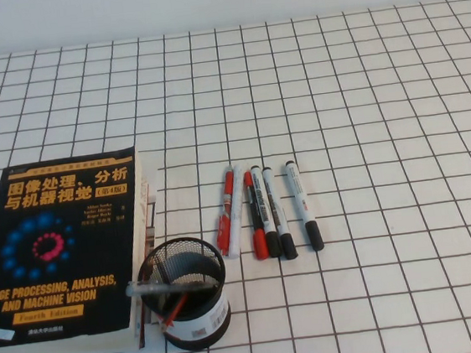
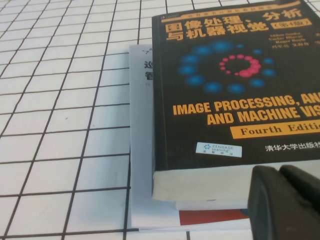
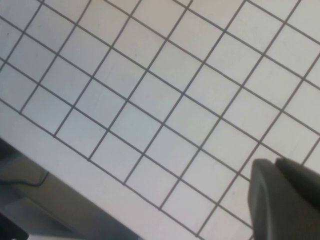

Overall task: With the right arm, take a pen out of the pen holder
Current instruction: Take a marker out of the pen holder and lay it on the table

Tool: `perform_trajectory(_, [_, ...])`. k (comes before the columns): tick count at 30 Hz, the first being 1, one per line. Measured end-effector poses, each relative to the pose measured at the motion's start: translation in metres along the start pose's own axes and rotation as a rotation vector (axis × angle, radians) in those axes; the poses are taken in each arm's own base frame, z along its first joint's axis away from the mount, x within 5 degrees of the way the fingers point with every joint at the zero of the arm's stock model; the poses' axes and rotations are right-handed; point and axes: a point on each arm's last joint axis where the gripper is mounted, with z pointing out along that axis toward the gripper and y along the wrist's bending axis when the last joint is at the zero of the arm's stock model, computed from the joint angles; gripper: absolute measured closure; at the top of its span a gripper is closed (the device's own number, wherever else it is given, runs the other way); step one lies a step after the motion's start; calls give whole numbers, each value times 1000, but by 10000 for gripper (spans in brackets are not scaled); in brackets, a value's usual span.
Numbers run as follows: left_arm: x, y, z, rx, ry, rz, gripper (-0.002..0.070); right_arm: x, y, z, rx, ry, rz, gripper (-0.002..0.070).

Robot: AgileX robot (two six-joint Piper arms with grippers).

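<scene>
right hand (image 3: 274, 166) pinched together, empty, above checked table (image 3: 150, 100); left hand (image 2: 279, 173) likewise together above book (image 2: 225, 100) edge

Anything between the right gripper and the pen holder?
Nothing visible. The right gripper, shut, is over bare table at the right edge; the pen holder stands front-left by the book. The markers lie beyond that line. The left gripper is near the book.

table (image 1: 378, 86): white, black grid | pen holder (image 1: 195, 315): black mesh | book (image 1: 59, 262): black
</scene>
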Motion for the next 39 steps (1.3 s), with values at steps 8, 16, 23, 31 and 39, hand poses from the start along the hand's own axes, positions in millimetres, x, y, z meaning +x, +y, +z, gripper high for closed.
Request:
perform_trajectory(8, [0, 0, 0, 0, 0, 0, 679, 1, -9, 9, 67, -108, -9, 692])
perform_trajectory(16, [0, 0, 0, 0, 0, 0, 679, 59, -45, 51, 231, -478, 170, 692])
perform_trajectory(23, [0, 0, 0, 0, 0, 0, 679, 128, -57, 92, 395, -787, 301, 692])
perform_trajectory(31, [0, 0, 0, 0, 0, 0, 679, 150, -53, 94, 459, -962, 307, 692])
perform_trajectory(39, [0, 0, 0, 0, 0, 0, 679, 163, -48, 100, 438, -876, 316, 692])
